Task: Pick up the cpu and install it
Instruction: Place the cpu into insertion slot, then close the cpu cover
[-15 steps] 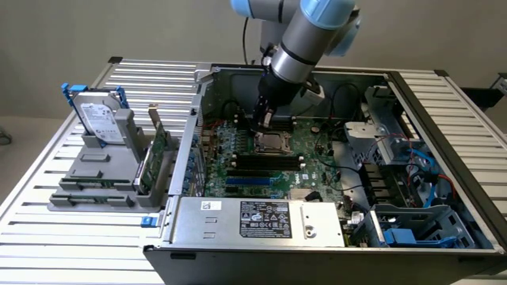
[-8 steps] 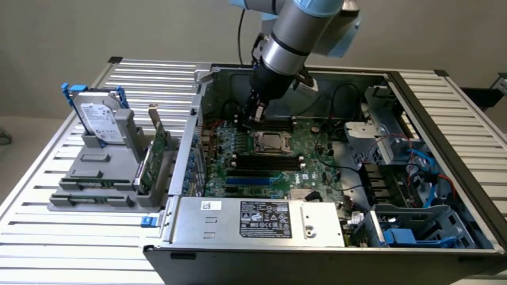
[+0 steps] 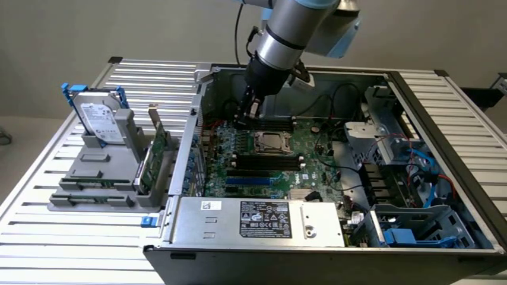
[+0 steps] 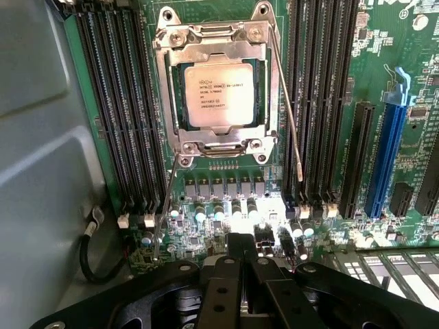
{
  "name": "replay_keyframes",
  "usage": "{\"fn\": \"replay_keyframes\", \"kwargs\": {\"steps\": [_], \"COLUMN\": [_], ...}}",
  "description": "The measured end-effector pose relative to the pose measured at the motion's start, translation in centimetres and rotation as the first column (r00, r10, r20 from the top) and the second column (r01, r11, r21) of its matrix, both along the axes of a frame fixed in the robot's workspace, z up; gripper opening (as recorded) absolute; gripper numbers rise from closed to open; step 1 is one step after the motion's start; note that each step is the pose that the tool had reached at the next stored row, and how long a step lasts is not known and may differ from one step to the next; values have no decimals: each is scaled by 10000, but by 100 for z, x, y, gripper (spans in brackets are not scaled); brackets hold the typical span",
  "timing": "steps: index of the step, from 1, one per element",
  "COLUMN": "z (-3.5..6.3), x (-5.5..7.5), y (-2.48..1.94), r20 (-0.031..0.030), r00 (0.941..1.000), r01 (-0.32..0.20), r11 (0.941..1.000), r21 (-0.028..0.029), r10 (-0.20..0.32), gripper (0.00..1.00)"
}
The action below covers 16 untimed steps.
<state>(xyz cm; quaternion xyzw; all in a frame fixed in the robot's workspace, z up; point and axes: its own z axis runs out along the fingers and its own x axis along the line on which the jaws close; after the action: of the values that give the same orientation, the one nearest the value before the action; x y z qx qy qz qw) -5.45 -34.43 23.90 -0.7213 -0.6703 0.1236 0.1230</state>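
Exterior view: you see the arm (image 3: 277, 41) reaching down into the open computer case (image 3: 317, 264), which lies on the slatted metal worktop (image 3: 47, 196). The hand (image 3: 247, 117) hangs low over the motherboard (image 3: 317, 172), near the case's far wall. Wrist view: you look along the hand (image 4: 241, 250), whose black fingers (image 4: 223, 288) are pressed together with nothing between them. The cpu (image 4: 219, 96) lies flat inside the socket frame (image 4: 171, 103), its silvery top with printed lettering facing up. In the exterior view the cpu (image 3: 268, 142) is a small pale square near the hand and apart from it. The wrist view adds black memory slots (image 4: 116, 103) flanking the socket and thin wire levers (image 4: 287, 110) beside the frame. The case also holds a labelled power supply (image 3: 262, 221) at its near edge. Towards the exterior view's left, a grey holder (image 3: 95, 178) on the worktop carries an upright hard drive (image 3: 99, 122) and a green card (image 3: 149, 166).
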Motion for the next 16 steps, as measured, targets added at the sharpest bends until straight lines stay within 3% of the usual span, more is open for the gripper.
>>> {"fn": "replay_keyframes", "kwargs": {"steps": [12, 16], "z": [0, 136], "x": [-9, -60], "y": [-1, -24], "r20": [0, 0], "r00": [10000, 9999], "r01": [1, 103], "r11": [10000, 9999], "r21": [-1, 71], "r10": [-1, -103], "gripper": [11, 11]}}
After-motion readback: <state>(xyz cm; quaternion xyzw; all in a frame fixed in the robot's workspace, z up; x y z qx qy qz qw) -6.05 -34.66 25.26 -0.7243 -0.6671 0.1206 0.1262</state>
